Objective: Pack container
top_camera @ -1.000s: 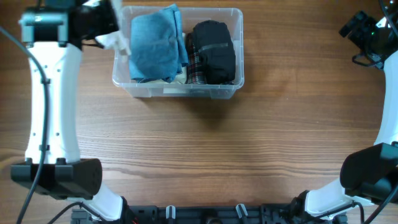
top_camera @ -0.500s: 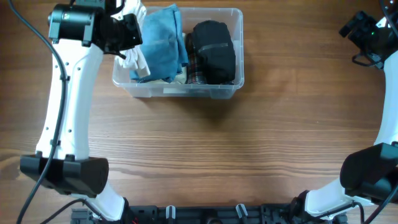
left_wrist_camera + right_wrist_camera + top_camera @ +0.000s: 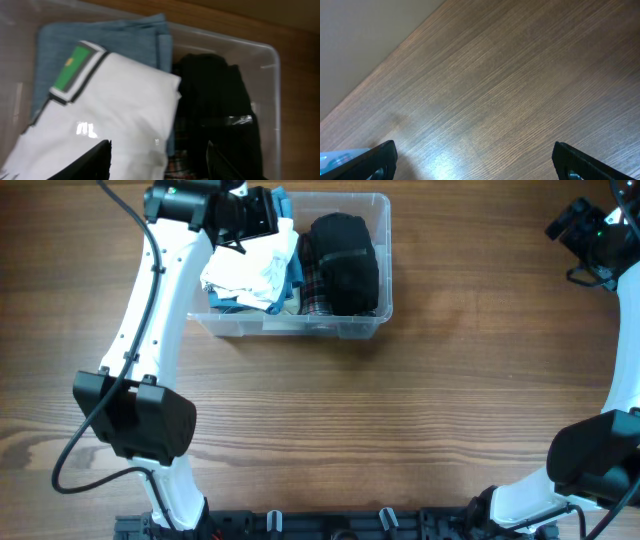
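Over the left half of the container [image 3: 300, 328], which stands at the far side of the table [image 3: 400, 430] with its long axis running left to right in the overhead view, the left gripper [image 3: 157, 167] hangs with its jaws spread wide and nothing clamped between them. Directly below its fingers [image 3: 95, 160] lies a folded white garment [image 3: 115, 120] bearing a green patch [image 3: 70, 67]; it rests on a blue cloth [image 3: 125, 40] and is not visibly pinched. A black bundle [image 3: 345, 260] and a strip of plaid fabric [image 3: 315, 290] fill the right half. The right gripper [image 3: 475, 165], likewise spread and empty, sits above the wooden table near the far right corner, well apart from the bin, so the left arm is much the nearer. Judged from this layout, the white garment appears placed. The coming move would turn on the vertical line between pincer and garment: straight down to press it flat, or straight up to leave, keeping clear of the container's walls.
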Tool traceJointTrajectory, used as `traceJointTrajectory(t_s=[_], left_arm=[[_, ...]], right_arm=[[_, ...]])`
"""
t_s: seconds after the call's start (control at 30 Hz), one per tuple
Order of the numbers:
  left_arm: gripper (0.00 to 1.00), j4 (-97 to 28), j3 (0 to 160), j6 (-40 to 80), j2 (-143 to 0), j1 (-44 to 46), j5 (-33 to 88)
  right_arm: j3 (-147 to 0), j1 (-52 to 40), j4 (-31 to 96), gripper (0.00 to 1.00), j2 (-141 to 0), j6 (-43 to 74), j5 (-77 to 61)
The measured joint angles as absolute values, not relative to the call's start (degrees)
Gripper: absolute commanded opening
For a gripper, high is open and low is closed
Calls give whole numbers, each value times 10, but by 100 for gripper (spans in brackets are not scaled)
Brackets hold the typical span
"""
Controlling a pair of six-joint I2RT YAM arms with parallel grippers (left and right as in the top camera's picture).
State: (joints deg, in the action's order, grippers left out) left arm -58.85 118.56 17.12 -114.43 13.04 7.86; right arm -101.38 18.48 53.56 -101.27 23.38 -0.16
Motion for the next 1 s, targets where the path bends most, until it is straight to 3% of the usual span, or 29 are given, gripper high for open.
traceJointTrajectory(t_s=[0.03,0.1,0.27,0.4,0.6,0.73,0.8,0.83,1.0], left_arm=[[72,-587,1186,171,-1144,135,88],[99,-592,1186,172,-1144,138,122],[100,-622,1186,133,-1116,138,178],[100,-644,1186,64,-989,138,185],[100,-840,1190,44,-811,138,44],[100,-856,1188,41,-725,133,-13],[100,-806,1147,39,-622,87,-27],[100,-687,1054,37,-564,46,-14],[100,-345,651,37,-331,-27,32]], right_arm=[[-1014,185,536,100,-1013,234,-2],[-1014,185,536,100,-1013,234,-1],[-1014,185,536,100,-1013,234,-2],[-1014,185,536,100,-1013,234,-2],[-1014,185,535,100,-1013,234,-2],[-1014,185,536,100,-1013,234,-1],[-1014,185,536,100,-1013,234,-2],[-1014,185,533,100,-1013,234,0],[-1014,185,536,100,-1013,234,-1]])
